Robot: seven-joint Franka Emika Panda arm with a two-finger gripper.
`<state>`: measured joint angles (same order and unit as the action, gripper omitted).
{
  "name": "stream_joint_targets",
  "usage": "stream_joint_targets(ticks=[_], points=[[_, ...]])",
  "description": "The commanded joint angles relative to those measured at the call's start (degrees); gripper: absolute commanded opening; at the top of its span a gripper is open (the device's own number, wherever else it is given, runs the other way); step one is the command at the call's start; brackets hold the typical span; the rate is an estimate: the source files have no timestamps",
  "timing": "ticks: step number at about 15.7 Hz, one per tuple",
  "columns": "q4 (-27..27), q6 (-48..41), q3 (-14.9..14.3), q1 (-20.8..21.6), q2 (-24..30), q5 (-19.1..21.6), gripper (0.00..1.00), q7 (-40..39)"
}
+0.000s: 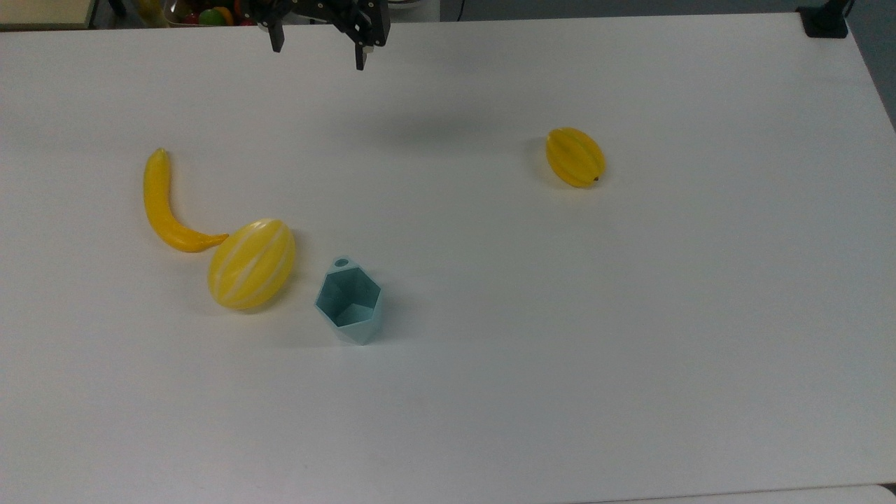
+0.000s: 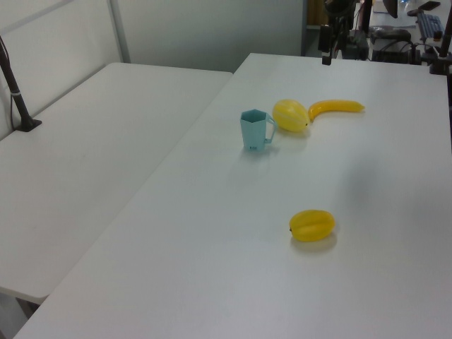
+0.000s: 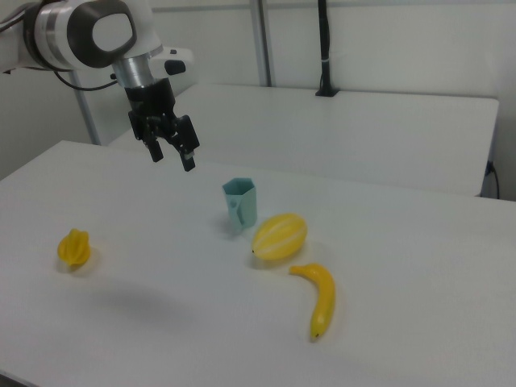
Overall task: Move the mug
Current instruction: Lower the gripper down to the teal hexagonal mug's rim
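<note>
The mug is a small pale teal faceted cup standing upright on the white table, its tab handle toward the top view's upper edge. It also appears in the left view and the right view. A yellow striped melon lies close beside it, apart from it. My gripper hangs open and empty in the air near the table's far edge in the top view. In the right view the gripper is up and to the left of the mug, well clear of it.
A banana lies with its tip against the melon. A ribbed yellow fruit sits alone toward the top view's right. A second white table adjoins, with a black post. A bin of coloured fruit stands beyond the far edge.
</note>
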<state>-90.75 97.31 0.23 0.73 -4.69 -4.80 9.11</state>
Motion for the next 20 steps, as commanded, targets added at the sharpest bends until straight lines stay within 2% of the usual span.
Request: stream_joint_targets(ticks=[1,6,10,14,20], points=[[-1.2,-1.4,-0.1,0.0,1.0,-0.1,1.00,0.0],[-1.2,-1.0,-0.1,0.0,0.6,-0.1,1.00,-0.4],[-0.9,4.9,-0.1,-1.7,-1.7,0.1,1.00,-9.4],[-1.3,12.6,-0.1,-2.0,-6.5,-0.1,1.00,-15.9],[-1.6,26.0,0.0,-1.8,-16.1,-1.0,1.00,-16.8]])
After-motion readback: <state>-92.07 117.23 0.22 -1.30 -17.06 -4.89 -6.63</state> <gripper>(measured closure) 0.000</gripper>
